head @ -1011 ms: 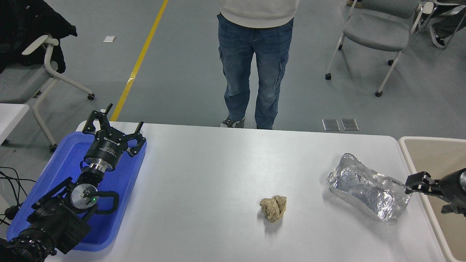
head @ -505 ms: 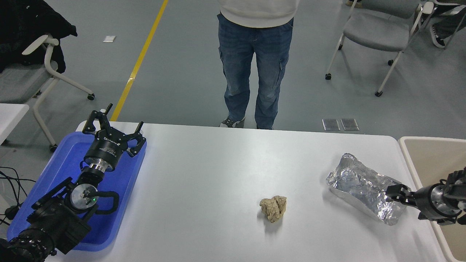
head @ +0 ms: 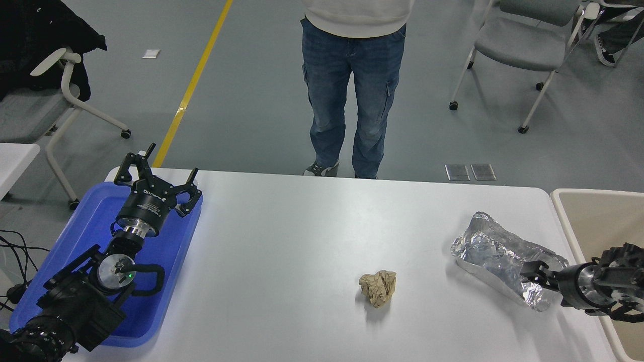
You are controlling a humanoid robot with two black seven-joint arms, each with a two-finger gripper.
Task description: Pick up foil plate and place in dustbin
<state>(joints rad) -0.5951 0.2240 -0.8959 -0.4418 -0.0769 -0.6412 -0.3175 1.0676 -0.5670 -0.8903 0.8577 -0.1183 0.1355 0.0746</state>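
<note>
Right gripper (head: 534,274) slid further onto foil plate (head: 495,251); can't tell its opening. Pinch the near rim firmly, lift toward dustbin (head: 593,213).

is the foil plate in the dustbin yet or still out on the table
Out: the foil plate lies on the table, beside the dustbin.

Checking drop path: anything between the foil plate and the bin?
Nothing visible. The foil plate lies at the table's right end beside the bin; only the right gripper at its near end. The paper ball sits off to the left.
</note>
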